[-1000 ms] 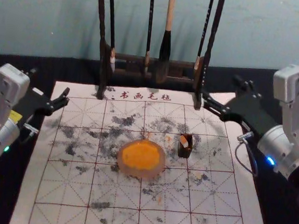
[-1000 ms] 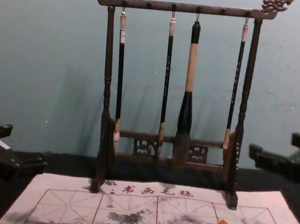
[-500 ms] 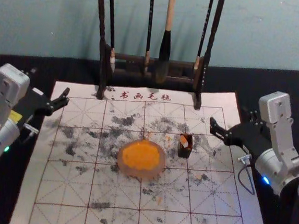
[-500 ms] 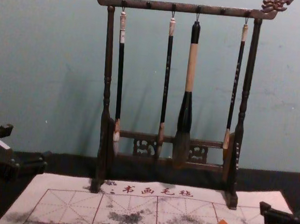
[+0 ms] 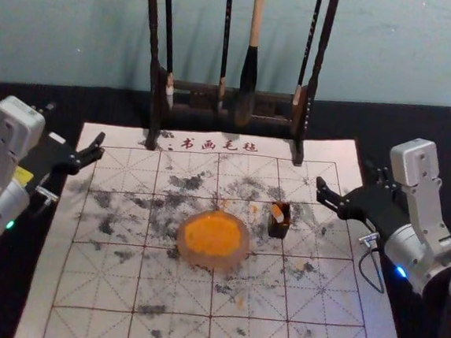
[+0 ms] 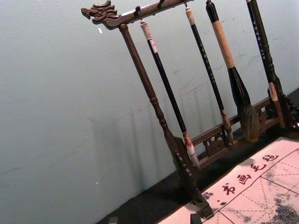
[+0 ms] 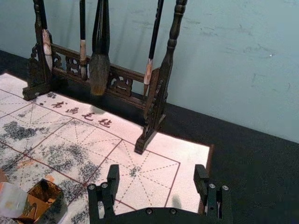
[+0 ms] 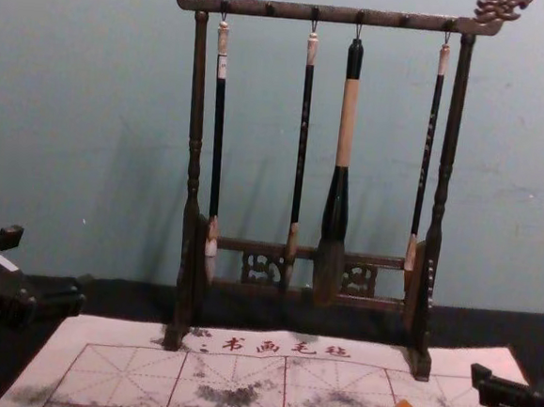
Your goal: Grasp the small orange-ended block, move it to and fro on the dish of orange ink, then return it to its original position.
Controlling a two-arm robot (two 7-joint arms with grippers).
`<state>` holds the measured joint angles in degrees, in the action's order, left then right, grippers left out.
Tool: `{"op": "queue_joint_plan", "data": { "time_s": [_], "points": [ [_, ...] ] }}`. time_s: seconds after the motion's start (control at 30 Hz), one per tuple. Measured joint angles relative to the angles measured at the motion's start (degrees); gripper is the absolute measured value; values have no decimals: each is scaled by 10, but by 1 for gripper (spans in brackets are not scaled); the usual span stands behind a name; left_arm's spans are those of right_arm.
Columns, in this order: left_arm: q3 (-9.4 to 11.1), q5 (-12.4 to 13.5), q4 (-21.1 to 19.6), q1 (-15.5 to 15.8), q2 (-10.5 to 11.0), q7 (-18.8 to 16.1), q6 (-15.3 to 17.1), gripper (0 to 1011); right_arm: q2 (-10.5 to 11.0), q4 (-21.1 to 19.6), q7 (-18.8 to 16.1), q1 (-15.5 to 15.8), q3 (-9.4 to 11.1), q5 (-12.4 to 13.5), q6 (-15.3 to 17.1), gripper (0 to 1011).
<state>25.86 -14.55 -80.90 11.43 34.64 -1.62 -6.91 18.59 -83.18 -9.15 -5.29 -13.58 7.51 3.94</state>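
1. The small orange-ended block [image 5: 278, 212] leans in a small dark box [image 5: 278, 231], its end poking up past the rim, on the right-hand part of the mat [image 5: 97, 284].
2. The box walls stand around the block's lower part; the ink dish [image 5: 189, 254] sits just to their left, nearer the mat's middle.
3. The right gripper [image 5: 351, 178] hangs over the mat's right edge, near its back right corner, spread wide and holding nothing.
4. The left gripper [image 5: 75, 126] is parked by the mat's back left corner, likewise spread and empty.
5. A rack [image 8: 339, 15] straddles the mat's back edge, its feet on the cloth; four brushes hang from it, the thick one [image 8: 333, 218] between two slimmer ones.
6. The rack is dark, glossy wood with turned posts, carved ends and a pierced lower rail.
7. The block is whitish and angular; the box is open-topped, orange-smeared inside.
8. The dish is round with a pale rim around bright orange ink [image 5: 213, 235].
9. The mat is pale cloth, ruled in red and blotched with black.
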Motion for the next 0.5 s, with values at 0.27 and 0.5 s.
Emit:
{"op": "queue_joint_plan", "data": {
  "time_s": [0.27,0.5],
  "points": [
    [0,0,0,0,0,0,0,1001,0,-1,0,0,0,0,-1,1003],
    [0,0,0,0,0,0,0,1001,0,-1,1,0,0,0,-1,1003]
  ]
}}
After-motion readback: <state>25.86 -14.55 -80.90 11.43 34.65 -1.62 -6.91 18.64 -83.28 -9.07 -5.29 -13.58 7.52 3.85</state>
